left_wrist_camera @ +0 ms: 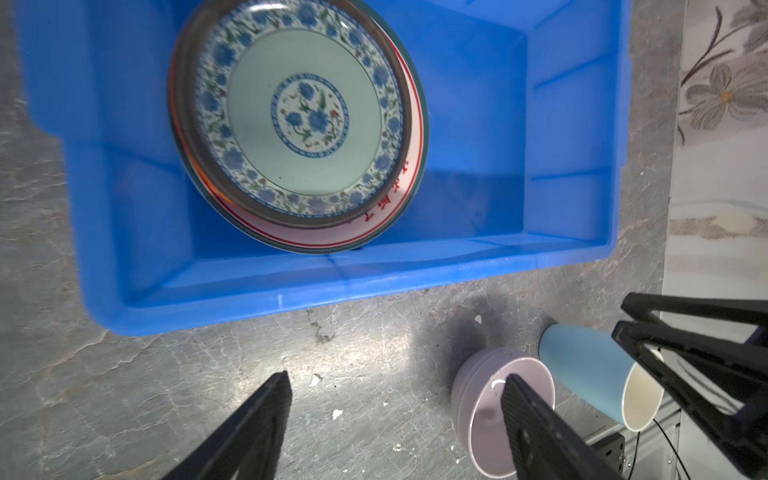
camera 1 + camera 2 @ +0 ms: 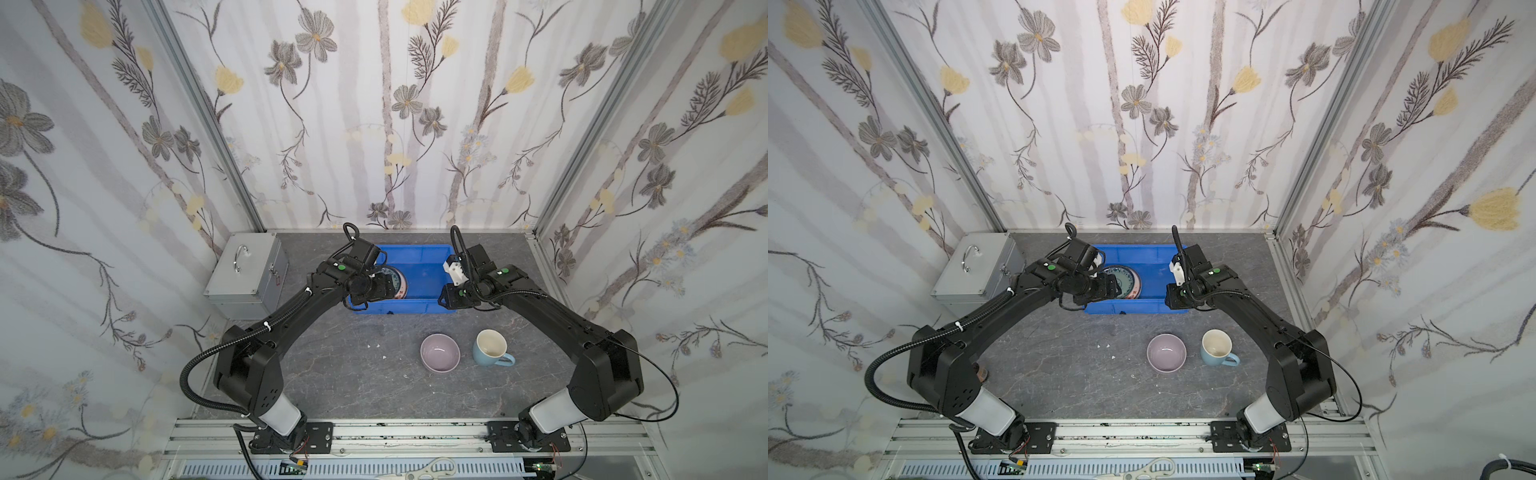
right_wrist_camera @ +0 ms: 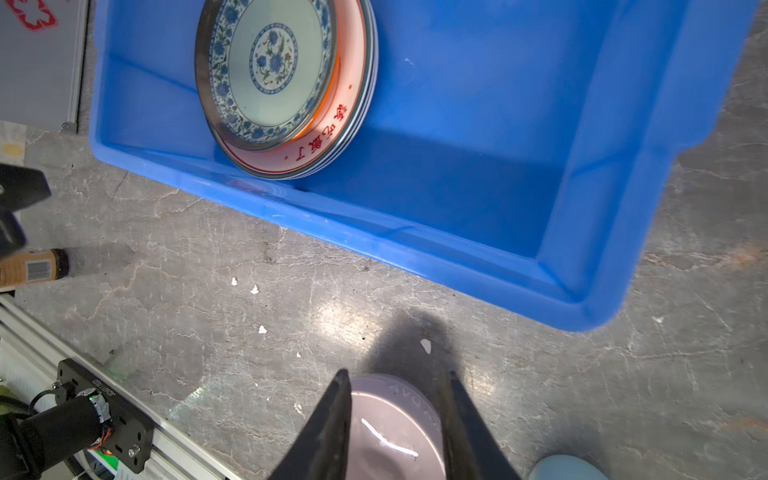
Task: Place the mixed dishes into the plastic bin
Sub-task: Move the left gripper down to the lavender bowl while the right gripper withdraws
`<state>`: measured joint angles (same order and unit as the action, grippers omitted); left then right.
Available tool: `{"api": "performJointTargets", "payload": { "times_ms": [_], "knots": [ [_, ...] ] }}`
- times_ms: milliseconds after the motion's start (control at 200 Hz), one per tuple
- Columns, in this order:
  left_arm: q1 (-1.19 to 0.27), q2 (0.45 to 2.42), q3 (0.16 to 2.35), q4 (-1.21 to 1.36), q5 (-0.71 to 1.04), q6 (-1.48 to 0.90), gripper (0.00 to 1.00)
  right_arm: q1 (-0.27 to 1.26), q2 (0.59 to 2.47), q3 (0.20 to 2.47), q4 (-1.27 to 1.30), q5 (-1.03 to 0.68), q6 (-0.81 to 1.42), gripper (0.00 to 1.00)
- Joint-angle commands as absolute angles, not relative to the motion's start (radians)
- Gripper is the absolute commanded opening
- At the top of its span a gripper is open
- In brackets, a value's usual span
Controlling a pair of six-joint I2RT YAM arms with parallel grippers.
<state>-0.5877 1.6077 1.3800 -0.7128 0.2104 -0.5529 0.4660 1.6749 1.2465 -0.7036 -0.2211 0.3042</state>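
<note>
Where round patterned plates (image 1: pixel 303 120) stack, the blue plastic bin (image 1: pixel 490 174) shines.

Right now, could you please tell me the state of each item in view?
Plate stack, inside the blue bin.
Lilac bowl, upright on the table, empty.
Pale-blue mug, upright on the table, empty.
Left claw, open, empty.
Right claw, open, empty.
Silver case, closed.
</note>
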Motion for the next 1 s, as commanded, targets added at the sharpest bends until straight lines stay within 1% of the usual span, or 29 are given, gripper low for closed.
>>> {"api": "performJointTargets", "payload": {
  "times_ms": [0,70,90,145,155,160,175,180,185,190,195,205,370,420,485,555,994],
  "knots": [
    [-0.638,1.639,1.403,-0.735,0.183,-0.546,0.79,0.451,1.64,1.234,-0.655,-0.194,0.291,0.5],
    [-0.683,1.671,1.427,-0.758,0.16,-0.536,0.77,0.441,1.616,1.229,-0.658,-0.183,0.288,0.56],
    [-0.694,1.68,1.433,-0.766,0.153,-0.533,0.76,0.438,1.609,1.228,-0.658,-0.18,0.286,0.59],
    [-0.723,1.703,1.446,-0.778,0.135,-0.531,0.76,0.431,1.604,1.226,-0.664,-0.17,0.281,0.74],
    [-0.726,1.707,1.446,-0.779,0.133,-0.532,0.76,0.429,1.604,1.225,-0.666,-0.167,0.28,0.75],
    [-0.731,1.708,1.446,-0.779,0.132,-0.532,0.76,0.429,1.604,1.225,-0.666,-0.166,0.279,0.78],
    [-0.735,1.713,1.446,-0.779,0.131,-0.533,0.76,0.428,1.574,1.225,-0.669,-0.161,0.278,0.8],
    [-0.737,1.714,1.447,-0.78,0.13,-0.533,0.76,0.428,1.571,1.225,-0.669,-0.159,0.278,0.91],
    [-0.738,1.715,1.447,-0.781,0.13,-0.533,0.76,0.428,1.569,1.225,-0.67,-0.159,0.277,0.91],
    [-0.74,1.717,1.447,-0.781,0.13,-0.533,0.76,0.428,1.567,1.225,-0.67,-0.157,0.277,0.95],
    [-0.743,1.72,1.446,-0.782,0.13,-0.533,0.76,0.428,1.565,1.225,-0.672,-0.156,0.276,0.98],
    [-0.748,1.722,1.446,-0.782,0.131,-0.534,0.76,0.427,1.561,1.224,-0.672,-0.152,0.275,0.99],
    [-0.807,1.782,1.504,-0.791,0.118,-0.545,0.75,0.415,1.507,1.208,-0.698,-0.112,0.262,1.0],
    [-0.822,1.802,1.513,-0.794,0.114,-0.548,0.72,0.409,1.487,1.198,-0.698,-0.098,0.262,1.0],
    [-0.841,1.822,1.523,-0.796,0.113,-0.554,0.72,0.4,1.466,1.185,-0.7,-0.086,0.262,1.0],
    [-0.857,1.845,1.537,-0.799,0.114,-0.56,0.68,0.386,1.444,1.173,-0.703,-0.085,0.257,1.0],
    [-0.932,1.957,1.625,-0.85,0.15,-0.536,0.66,0.312,1.365,1.115,-0.725,-0.091,0.237,1.0]
  ]
}}
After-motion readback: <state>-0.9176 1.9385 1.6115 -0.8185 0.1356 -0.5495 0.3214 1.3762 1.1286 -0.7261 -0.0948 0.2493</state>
